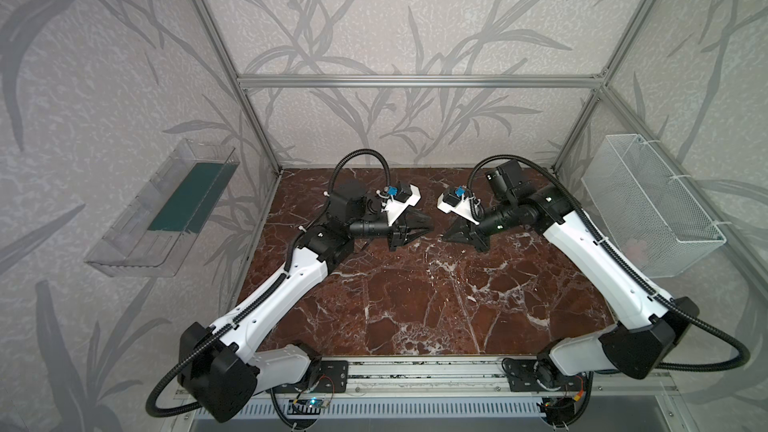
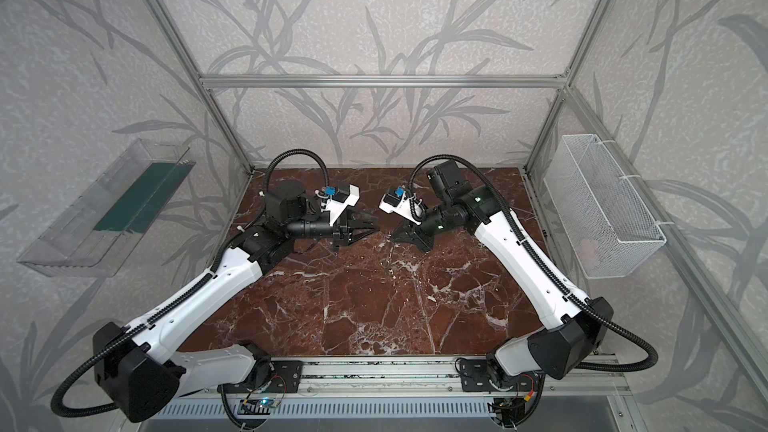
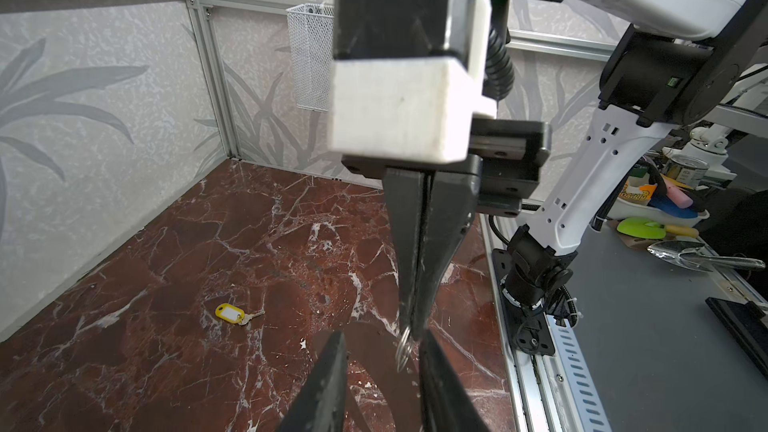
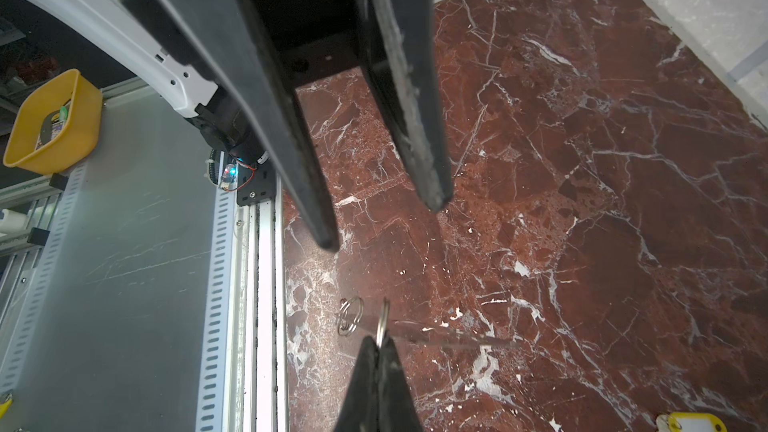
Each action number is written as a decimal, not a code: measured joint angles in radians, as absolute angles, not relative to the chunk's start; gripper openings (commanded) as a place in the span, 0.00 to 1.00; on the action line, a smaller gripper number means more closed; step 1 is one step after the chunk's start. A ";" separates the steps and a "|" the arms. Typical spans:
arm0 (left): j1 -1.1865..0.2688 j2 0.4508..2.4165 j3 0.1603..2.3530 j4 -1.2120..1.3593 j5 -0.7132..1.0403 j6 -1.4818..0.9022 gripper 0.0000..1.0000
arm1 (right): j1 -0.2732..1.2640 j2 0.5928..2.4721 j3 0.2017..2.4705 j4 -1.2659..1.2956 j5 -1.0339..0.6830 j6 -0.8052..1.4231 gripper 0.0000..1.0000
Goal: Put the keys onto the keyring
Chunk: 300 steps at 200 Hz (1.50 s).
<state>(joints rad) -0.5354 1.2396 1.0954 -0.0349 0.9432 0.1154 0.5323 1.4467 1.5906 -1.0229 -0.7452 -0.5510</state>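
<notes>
My right gripper [image 4: 378, 340] is shut on the keyring [image 4: 382, 320], a thin silver ring held edge-on above the marble. The ring [image 3: 405, 347] hangs just short of the open fingers of my left gripper [image 3: 384, 336], with a gap between. In both top views the grippers face each other tip to tip, left [image 1: 430, 227] and right [image 1: 444, 238], mid-table towards the back. A small silver key [image 3: 254, 317] lies flat on the table, joined to a yellow tag [image 3: 230, 312].
The red-brown marble table [image 1: 415, 305] is walled by an aluminium frame. A white mesh basket [image 1: 652, 201] hangs on the right wall and a clear tray [image 1: 166, 209] on the left wall. An aluminium rail [image 1: 415, 371] runs along the front edge.
</notes>
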 measured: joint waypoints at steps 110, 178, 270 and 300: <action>-0.556 1.274 1.099 -0.125 0.953 0.179 0.31 | 0.537 1.447 1.591 -1.024 -0.781 -0.574 0.00; -0.576 1.289 1.120 -0.180 0.972 0.215 0.30 | 0.538 1.447 1.591 -1.024 -0.787 -0.575 0.00; -0.596 1.303 1.147 -0.228 0.973 0.252 0.18 | 0.538 1.444 1.591 -1.023 -0.796 -0.579 0.00; -0.600 1.304 1.150 -0.245 0.966 0.263 0.11 | 0.538 1.438 1.591 -1.023 -0.801 -0.579 0.00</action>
<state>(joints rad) -0.6003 1.3037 1.1503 -0.2451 0.9665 0.2626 0.5381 1.4376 1.5906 -1.0225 -0.8005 -0.5793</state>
